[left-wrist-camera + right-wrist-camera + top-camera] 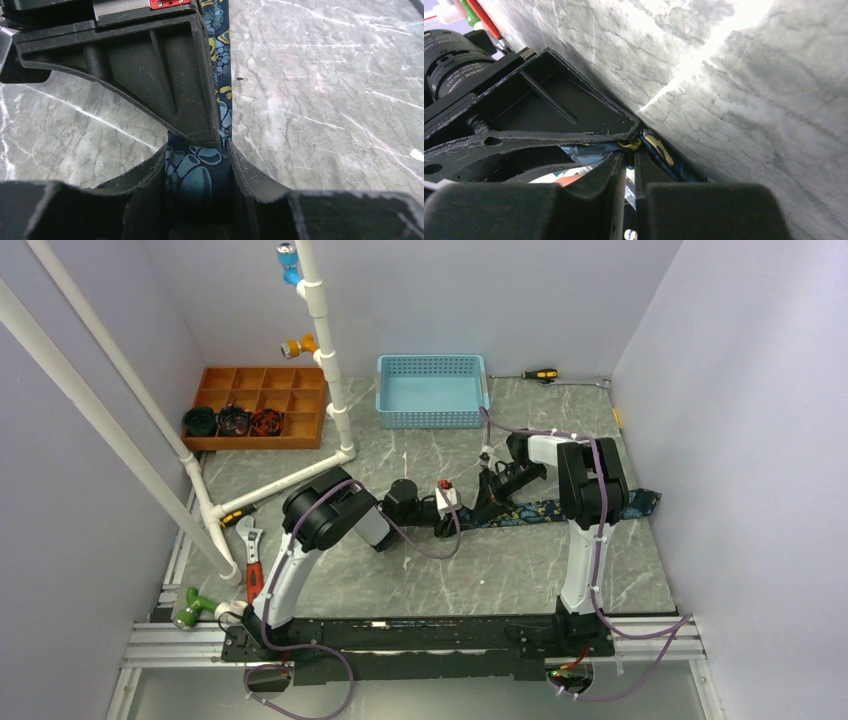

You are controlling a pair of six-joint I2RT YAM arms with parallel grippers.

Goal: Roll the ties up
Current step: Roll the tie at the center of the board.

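Seen from above, two black robot arms meet at the middle of a grey marble-patterned tabletop (420,580), over one end of a long, narrow, dark navy paisley fabric necktie (530,514). The left gripper (197,160) has its jaws closed around a small rolled bundle at that end, and blue-patterned fabric fills the gap between them. The right gripper (630,170) has its jaws pressed together, tips right against the roll. Whether they pinch a fold of cloth cannot be told. The step in hand looks like the early winding of the roll, with most of the necktie not yet rolled. To do it well, the roll probably needs firm, even pressure from one pair of jaws while the other takes a new hold. Each turn should land squarely on the last, so the edges line up and the core does not loosen. The unrolled length lies flat on the tabletop. Its long axis runs nearly straight across the overhead view, with the rolled end pointing to the robot's left at the centre. The wider end lies well apart at the robot's right, near the wall.
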